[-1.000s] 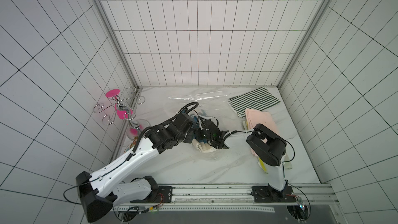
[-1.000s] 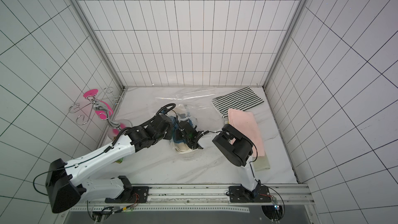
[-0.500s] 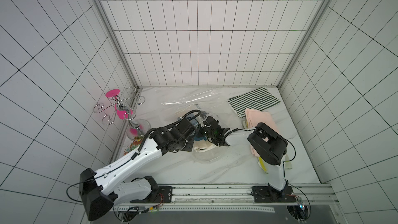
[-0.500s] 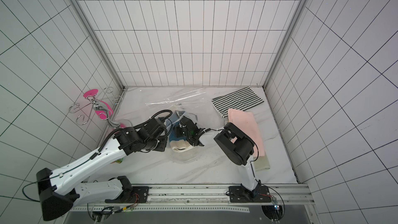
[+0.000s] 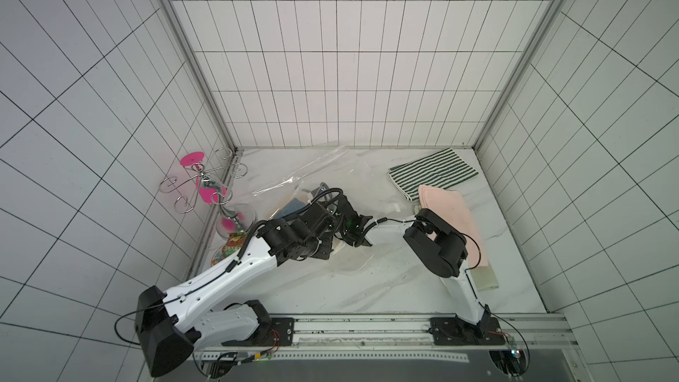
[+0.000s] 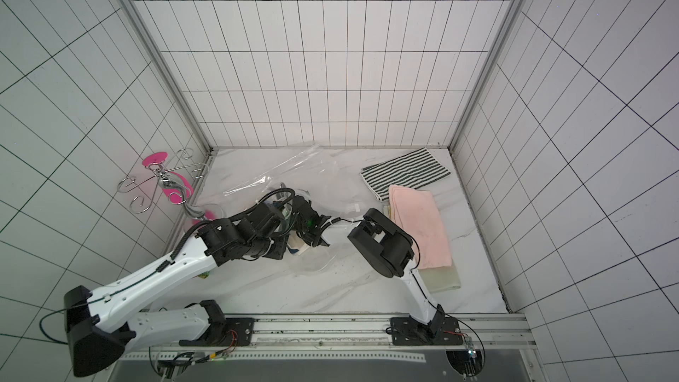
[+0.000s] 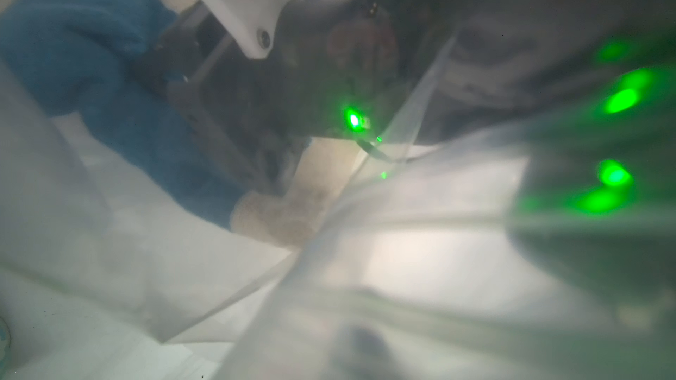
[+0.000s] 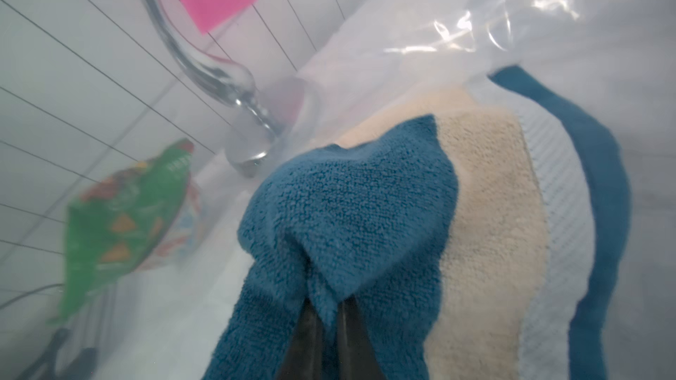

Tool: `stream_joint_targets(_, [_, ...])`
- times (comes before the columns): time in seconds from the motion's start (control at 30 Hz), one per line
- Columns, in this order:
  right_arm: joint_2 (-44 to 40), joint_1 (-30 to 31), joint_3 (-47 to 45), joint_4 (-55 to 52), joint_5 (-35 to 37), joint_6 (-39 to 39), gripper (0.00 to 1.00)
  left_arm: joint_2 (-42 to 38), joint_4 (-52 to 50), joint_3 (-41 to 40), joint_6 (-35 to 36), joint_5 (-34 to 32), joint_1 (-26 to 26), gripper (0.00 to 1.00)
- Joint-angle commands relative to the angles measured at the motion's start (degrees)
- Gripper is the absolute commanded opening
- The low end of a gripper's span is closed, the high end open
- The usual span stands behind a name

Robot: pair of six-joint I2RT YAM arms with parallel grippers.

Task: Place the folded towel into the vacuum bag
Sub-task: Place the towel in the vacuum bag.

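The vacuum bag (image 5: 323, 174) (image 6: 294, 170) is clear crinkled film in the middle of the table, its far flap raised. The folded towel, a blue and cream one (image 8: 351, 206) (image 7: 91, 49) (image 5: 292, 207), lies inside the film. My right gripper (image 8: 329, 308) (image 5: 349, 226) reaches in from the right and is shut on a fold of the blue and cream towel. My left gripper (image 5: 329, 251) (image 6: 281, 249) is beside it at the bag's near edge. Film covers its lens, pleats fan out from its shut jaws, and its fingertips are blurred.
A striped towel (image 5: 433, 172), a pink towel (image 5: 452, 214) and a pale towel (image 5: 485, 277) under it lie at the right. A wire stand with pink discs (image 5: 209, 185) and a green snack bag (image 8: 128, 213) (image 5: 227, 251) sit by the left wall. The arms' rail (image 5: 367, 325) runs along the front.
My left arm has drawn back toward the front left with the film, and the bag's far flap has risen. The right gripper has kept its hold on the blue and cream towel, moving left and up.
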Motion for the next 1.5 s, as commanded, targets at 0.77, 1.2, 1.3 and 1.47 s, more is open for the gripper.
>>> stream_joint_targets(0.77, [8.3,-0.7,13.8,-4.3,-0.2,2.7,0.03,-2.1,1.6,-2.5,-0.9,8.7,0.1,0.0])
stream_joint_targets(1.2, [-12.5,-3.5,-9.9,-12.7,-8.2,9.0,0.88,-4.5,-1.9,-2.0,-0.2,4.6,4.3,0.01])
stream_joint_targets(1.3, [-13.5,-3.6,-11.3,-14.8,-13.3,14.0,0.86,-3.5,-2.7,-1.5,0.3,4.7,4.4,0.05])
stream_joint_targets(1.47, [-19.9,-2.4,-20.2,-12.4,-16.1,24.6,0.65,-4.6,-4.7,-0.9,0.9,4.6,4.6,0.2])
